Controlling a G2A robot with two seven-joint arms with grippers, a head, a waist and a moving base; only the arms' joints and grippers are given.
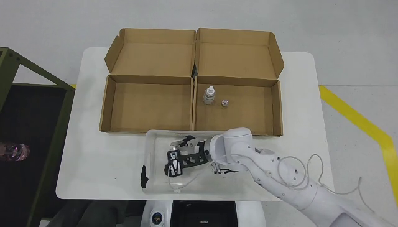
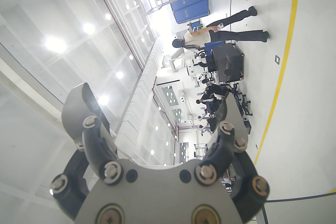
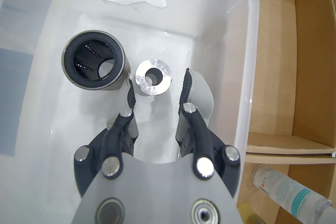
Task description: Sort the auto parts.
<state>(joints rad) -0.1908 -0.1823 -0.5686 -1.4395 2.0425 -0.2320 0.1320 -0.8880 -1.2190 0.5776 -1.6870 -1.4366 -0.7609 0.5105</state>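
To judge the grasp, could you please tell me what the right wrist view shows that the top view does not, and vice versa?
From the right wrist, hidden from above by the arm: the right gripper, fingers open either side of a silver sleeve, a black-ended bearing beside it. From the top, outside the wrist's frame: the rest of the left cardboard box and of the white table. Both: the clear bin, the right cardboard box, the bottle.

- The right gripper [image 3: 158,84] hangs inside the clear bin [image 3: 245,59], fingers [image 3: 130,95] spread either side of the metal sleeve [image 3: 164,84].
- The large bearing [image 3: 118,72] crowds one finger.
- The other finger has room before the bin wall.
- A cardboard box [image 3: 309,57] stands just past that wall.
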